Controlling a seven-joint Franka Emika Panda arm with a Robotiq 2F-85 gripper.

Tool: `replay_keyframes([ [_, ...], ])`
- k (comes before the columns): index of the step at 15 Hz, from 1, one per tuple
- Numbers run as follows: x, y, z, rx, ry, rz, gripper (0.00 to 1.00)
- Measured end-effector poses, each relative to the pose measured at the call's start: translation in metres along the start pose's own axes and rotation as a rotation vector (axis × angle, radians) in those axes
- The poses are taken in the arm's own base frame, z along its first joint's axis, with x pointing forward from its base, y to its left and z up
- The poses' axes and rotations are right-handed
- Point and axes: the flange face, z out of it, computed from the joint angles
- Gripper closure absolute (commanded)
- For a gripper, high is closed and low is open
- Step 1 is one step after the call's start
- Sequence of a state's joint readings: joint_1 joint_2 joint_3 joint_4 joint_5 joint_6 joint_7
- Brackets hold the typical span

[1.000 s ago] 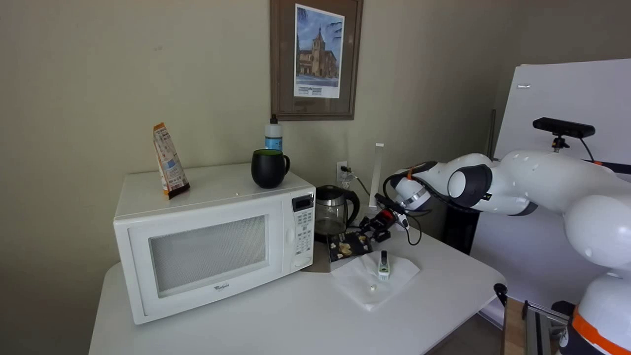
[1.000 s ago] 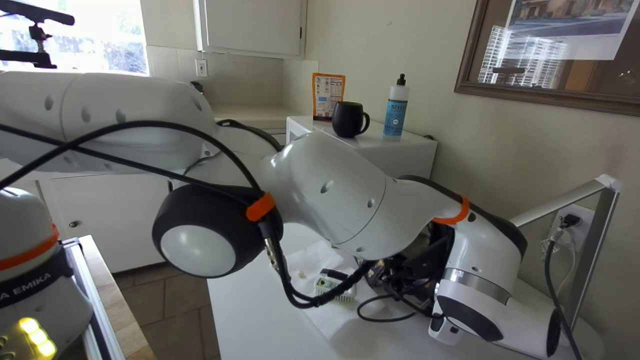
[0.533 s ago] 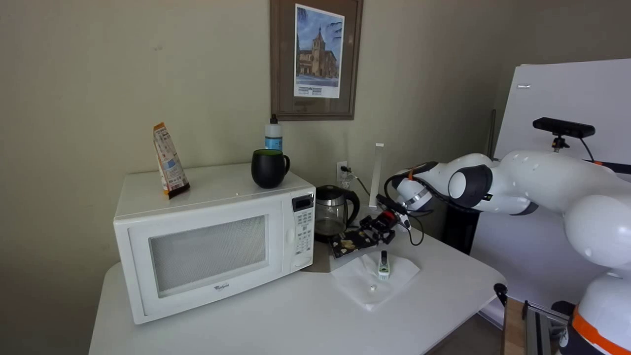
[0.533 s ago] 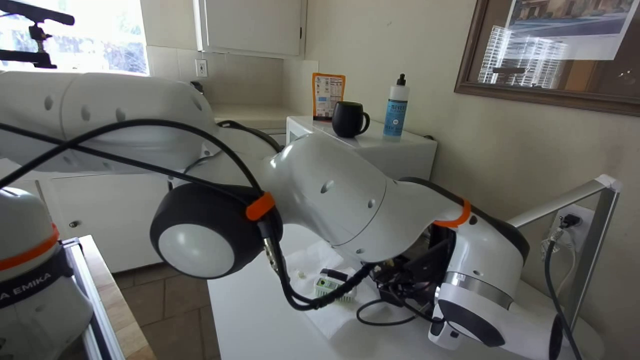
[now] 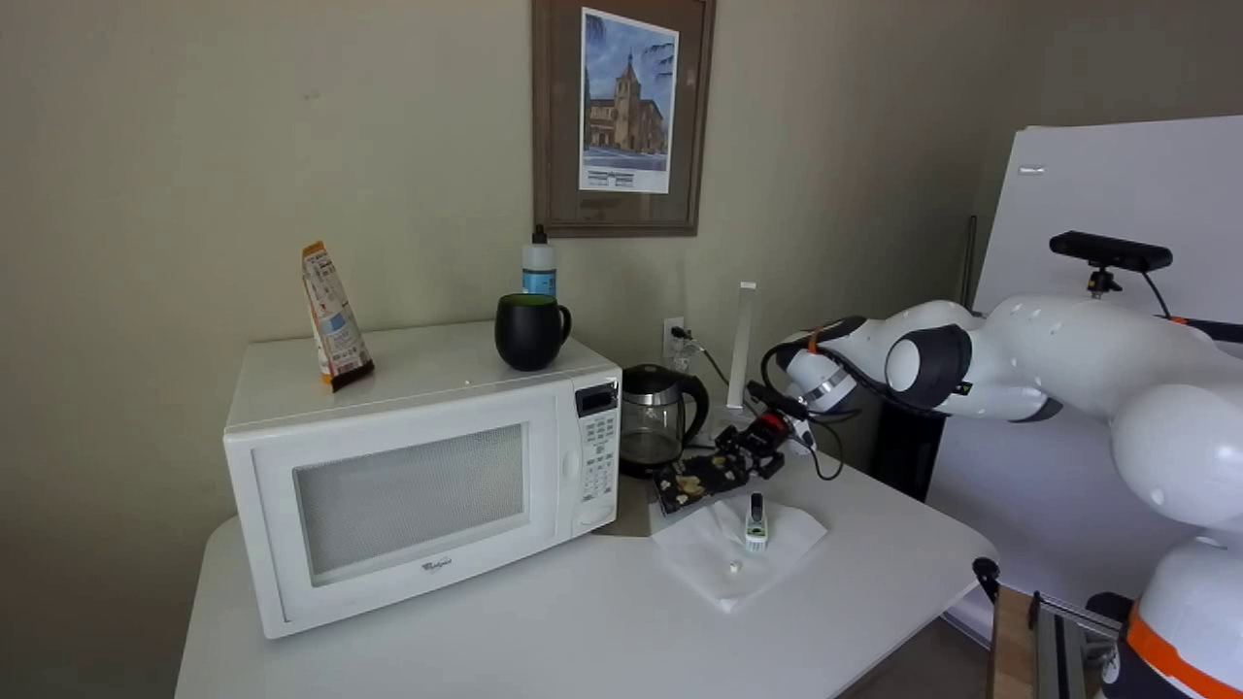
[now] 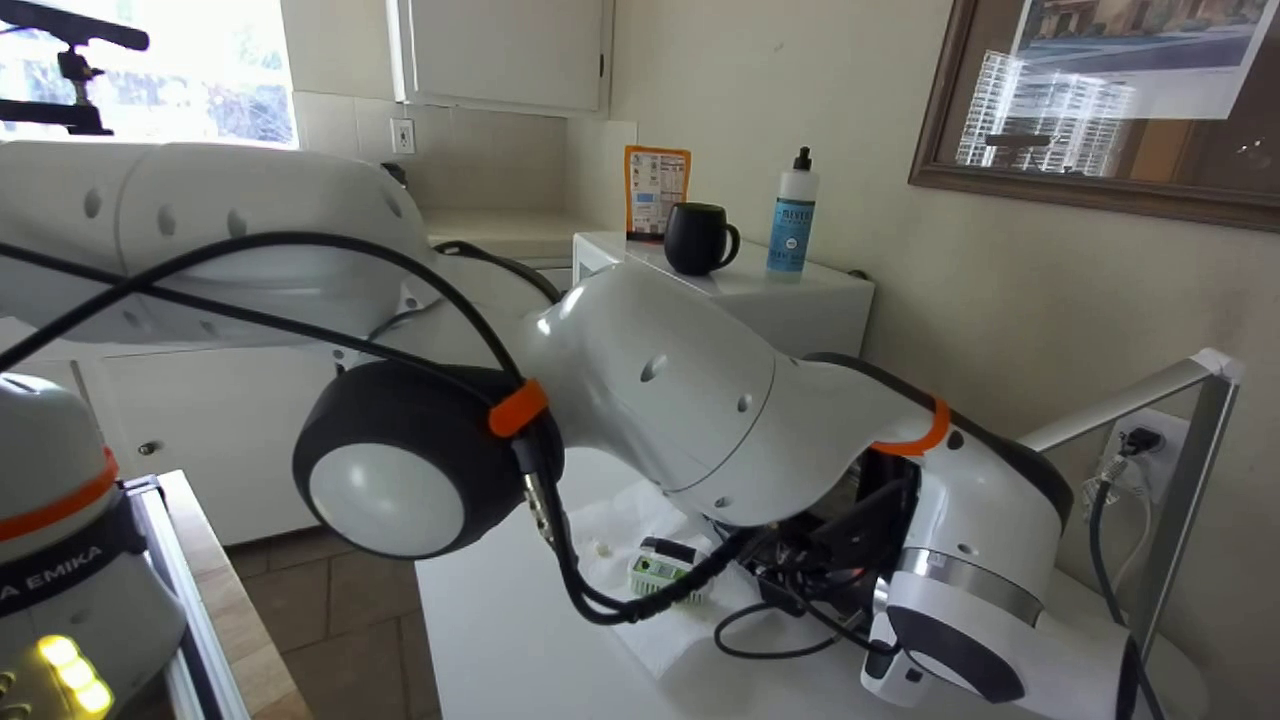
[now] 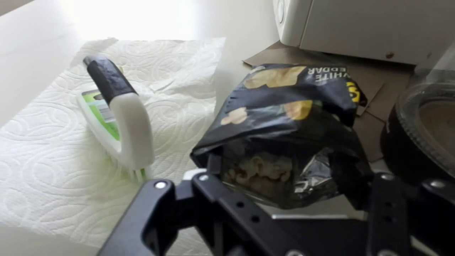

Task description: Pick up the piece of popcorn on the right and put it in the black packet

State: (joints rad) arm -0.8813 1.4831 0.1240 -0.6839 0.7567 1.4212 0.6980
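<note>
Gripper [image 7: 291,173] and black packet [image 5: 697,480]: since the frame a second ago, both have edged slightly rightward together in an exterior view, where they sit right of and below the centre.
My fingers [image 7: 214,163]: spread wide; in the wrist view one tip overlaps the left corner of the packet's mouth, the other stands at its right end, dark against dark. Whether they are inside or outside the mouth, I cannot tell.
Packet mouth: gaping toward me at the centre of the wrist view, with popcorn [image 7: 265,169] showing inside beside crumpled silvery lining; the printed WHITE reads upside down.
Lone popcorn piece [image 5: 735,567]: on the paper towel [image 7: 39,149], lower right of centre in an exterior view; in both exterior views it lies left of the brush [image 7: 137,131].
Brush: green and white with a dark handle end, on the same towel, left part of my wrist view.
Kettle [image 5: 653,417]: glass with a black handle, beside the microwave [image 5: 408,524]; part of it shows at the wrist view's right edge.
Microwave top: an orange-edged pouch [image 5: 335,316], a black mug [image 5: 529,332] and a blue-labelled bottle [image 6: 793,225] stand there.
My arm [image 6: 640,390]: crosses an exterior view from left edge to lower right, hiding much of my gripper.
</note>
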Motion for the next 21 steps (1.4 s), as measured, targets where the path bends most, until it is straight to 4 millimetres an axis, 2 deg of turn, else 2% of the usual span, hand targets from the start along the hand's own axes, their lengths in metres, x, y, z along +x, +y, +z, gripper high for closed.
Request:
replay_keyframes([
  [6,-0.001,0.001,-0.001,-0.007,-0.003,-0.001,0.97],
  [7,-0.001,0.001,-0.002,-0.007,-0.003,-0.001,1.0],
  [13,-0.003,0.007,-0.011,-0.039,0.006,0.006,1.0],
  [21,-0.015,0.016,-0.05,-0.123,0.135,0.034,1.0],
])
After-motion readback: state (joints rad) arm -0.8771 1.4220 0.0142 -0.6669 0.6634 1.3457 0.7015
